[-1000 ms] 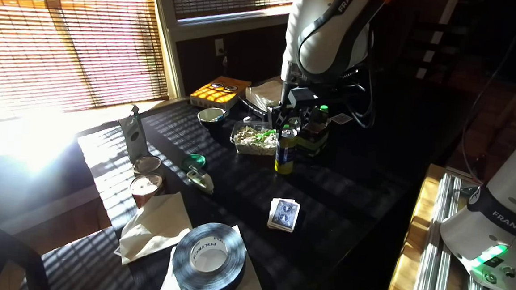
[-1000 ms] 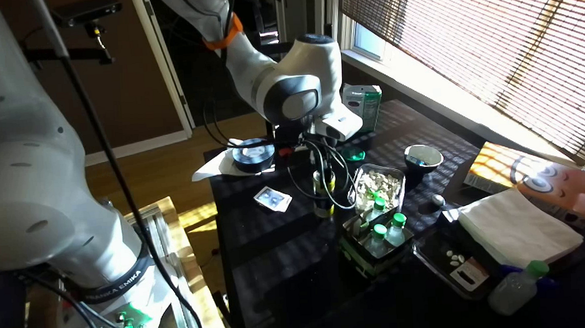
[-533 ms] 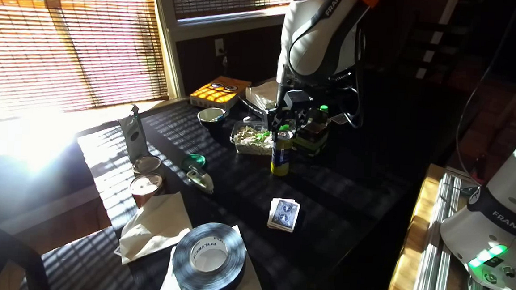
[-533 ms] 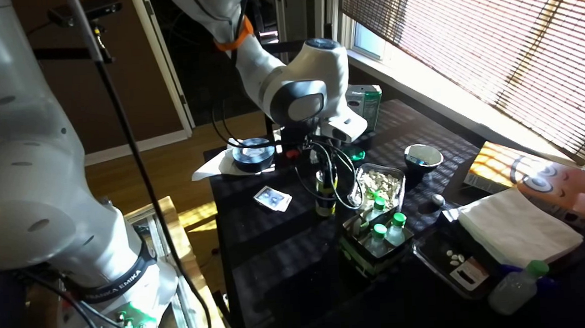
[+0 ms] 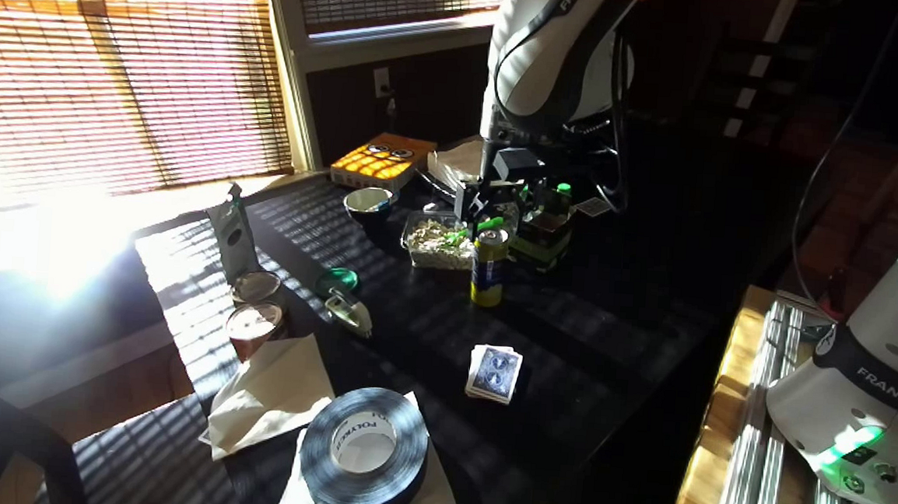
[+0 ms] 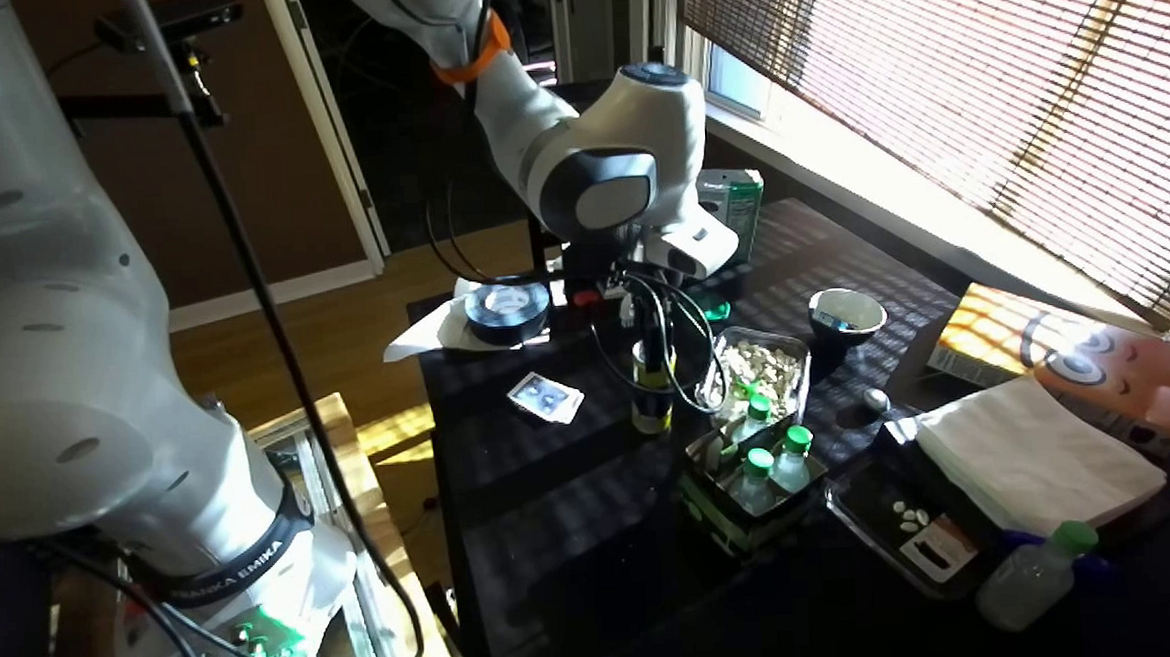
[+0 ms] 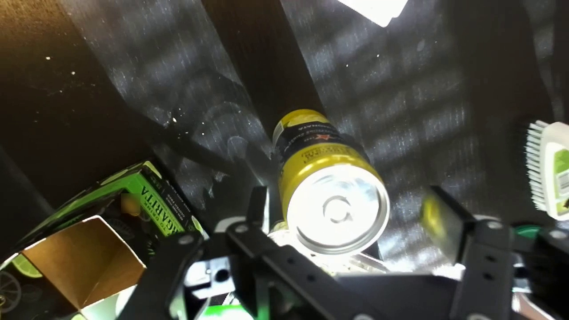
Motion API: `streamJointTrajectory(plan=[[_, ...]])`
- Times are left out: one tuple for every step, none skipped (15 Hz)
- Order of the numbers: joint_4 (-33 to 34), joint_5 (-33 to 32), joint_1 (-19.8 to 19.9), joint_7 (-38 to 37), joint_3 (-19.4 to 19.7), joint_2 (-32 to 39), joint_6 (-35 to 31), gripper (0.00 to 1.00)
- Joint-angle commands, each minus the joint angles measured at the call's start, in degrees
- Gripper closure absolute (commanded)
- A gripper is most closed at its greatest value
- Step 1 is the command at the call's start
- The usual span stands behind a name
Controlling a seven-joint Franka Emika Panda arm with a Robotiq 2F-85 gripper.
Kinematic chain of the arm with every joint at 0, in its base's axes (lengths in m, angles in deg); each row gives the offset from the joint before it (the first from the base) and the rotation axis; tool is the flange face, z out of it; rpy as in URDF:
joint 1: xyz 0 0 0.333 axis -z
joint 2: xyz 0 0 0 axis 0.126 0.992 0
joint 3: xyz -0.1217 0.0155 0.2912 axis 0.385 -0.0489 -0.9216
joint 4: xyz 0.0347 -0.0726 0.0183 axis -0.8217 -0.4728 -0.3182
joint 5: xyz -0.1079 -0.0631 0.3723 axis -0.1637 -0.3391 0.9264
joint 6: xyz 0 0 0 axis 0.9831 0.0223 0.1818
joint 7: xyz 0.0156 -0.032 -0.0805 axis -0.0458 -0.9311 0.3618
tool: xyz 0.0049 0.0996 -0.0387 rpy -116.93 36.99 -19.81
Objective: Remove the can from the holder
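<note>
In the wrist view I have the fingers (image 7: 444,224) spread, with the bright top of the yellow can (image 7: 331,182) between them and a gap showing on each side. I can't tell how far the tips reach down past its rim. The can stands upright on the table (image 6: 545,521), outside the carton (image 7: 149,202), and I see a strip of table between the two. The carton's green edge carries lettering that ends in RGARITA, and one open compartment with brown cardboard walls faces my wrist camera. In an exterior view, three bottles (image 6: 791,470) with green caps sit in the carton.

A clear tub (image 5: 441,261) of pale pieces stands near the can and the carton. In both exterior views I make out a stack of playing cards (image 5: 496,373) lying apart from the can. At the right edge of the wrist view I get a brush (image 7: 549,173), its bristles toward the can. A roll of tape (image 5: 362,492) lies on white paper (image 5: 434,489), well apart from the can. A dark bowl (image 6: 859,309) stands beyond the tub, and an orange box (image 6: 1113,366) with cartoon eyes lies farther along.
</note>
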Motion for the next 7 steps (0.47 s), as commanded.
streamJointTrajectory(plan=[[-2.15, 3.58, 0.59, 3.07, 1.12, -8.46, 7.13, 0.00], [-2.59, 3.47, 1.08, 4.01, 1.79, -10.68, 9.12, 0.00], [-2.82, 3.34, 1.75, 5.86, 2.59, -12.82, 11.63, 0.00], [-2.88, 4.93, 2.27, 8.80, 3.11, -14.55, 13.66, 0.00], [-2.69, 6.46, 2.63, 12.31, 3.87, -15.85, 16.43, 0.00], [-0.72, 3.12, 1.75, 6.67, 3.10, -11.16, 12.69, 0.00], [-0.95, 4.02, 2.30, 9.01, 3.68, -12.90, 14.64, 0.00]])
